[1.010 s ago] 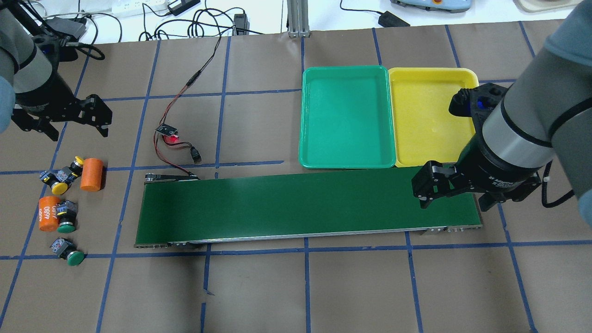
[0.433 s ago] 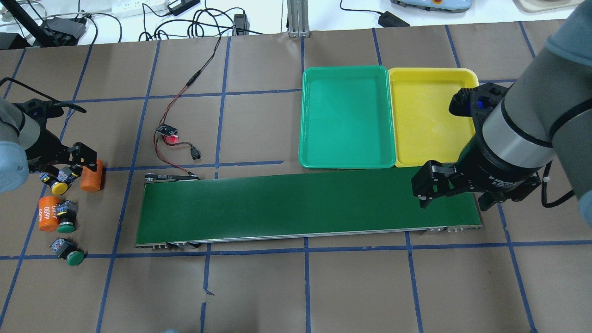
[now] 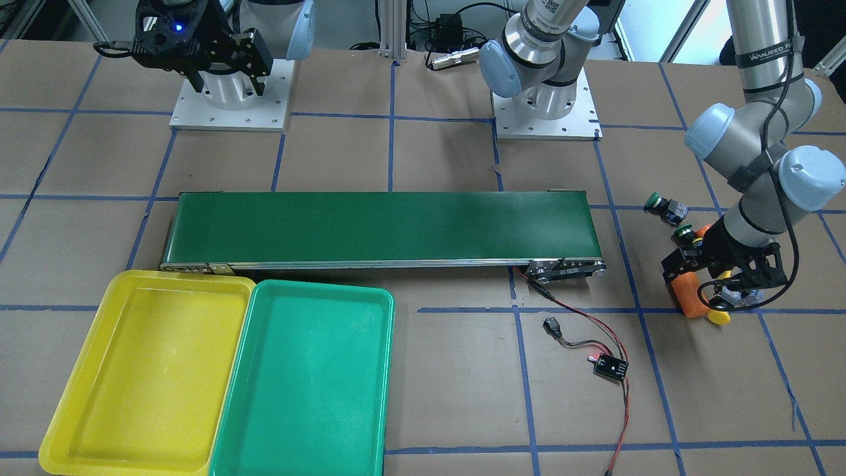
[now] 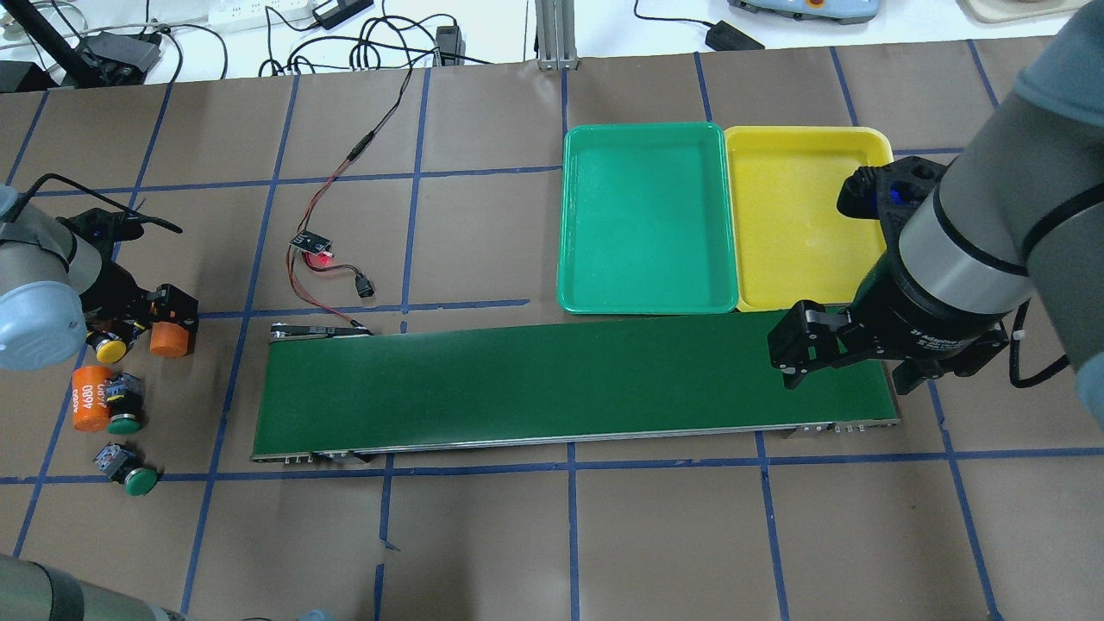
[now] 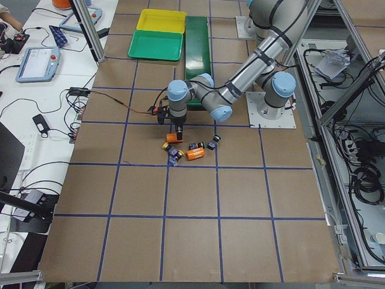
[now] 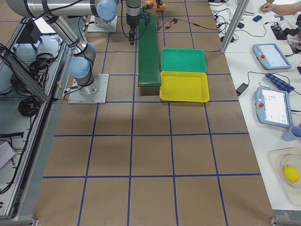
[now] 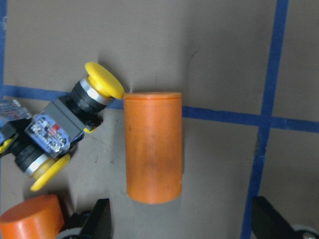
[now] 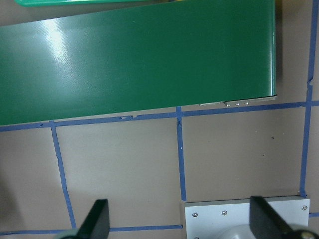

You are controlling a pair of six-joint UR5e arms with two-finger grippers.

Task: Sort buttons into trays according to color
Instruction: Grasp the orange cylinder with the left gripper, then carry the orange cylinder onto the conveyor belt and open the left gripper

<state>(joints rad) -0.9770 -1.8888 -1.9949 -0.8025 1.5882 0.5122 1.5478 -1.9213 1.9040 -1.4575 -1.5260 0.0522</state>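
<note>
My left pincer (image 7: 182, 221) hangs low over the left end of the counter (image 4: 483, 535). Its fingers are spread wide and grip nothing, and an orange cylinder (image 7: 152, 147) lies on its side below the gap. In the wrist view, the upper yellow button (image 7: 75, 114) lies tipped over just left of that cylinder. It has a round, glossy yellow mushroom cap, a silver collar and black neck under it, and a blocky grey body with a blue-and-red label. The cap's rim meets the cylinder's end corner. The lower yellow button (image 7: 37, 167) lies against the first one's body, its cap pointing the other way, and its body is cut off by the frame edge.

Nearer the robot, the first green button (image 4: 123, 410) rests against a second orange cylinder (image 4: 89, 397). The second green button (image 4: 129, 470) lies alone, a little apart. Both show flat green caps on dark bodies.

The green tray (image 4: 647, 216) and yellow tray (image 4: 793, 216) sit side by side, touching, beyond the conveyor belt (image 4: 561, 379) and well apart from every button.

My right pincer (image 4: 849, 362) hovers over the belt's right end, its fingers spread apart and holding nothing.
</note>
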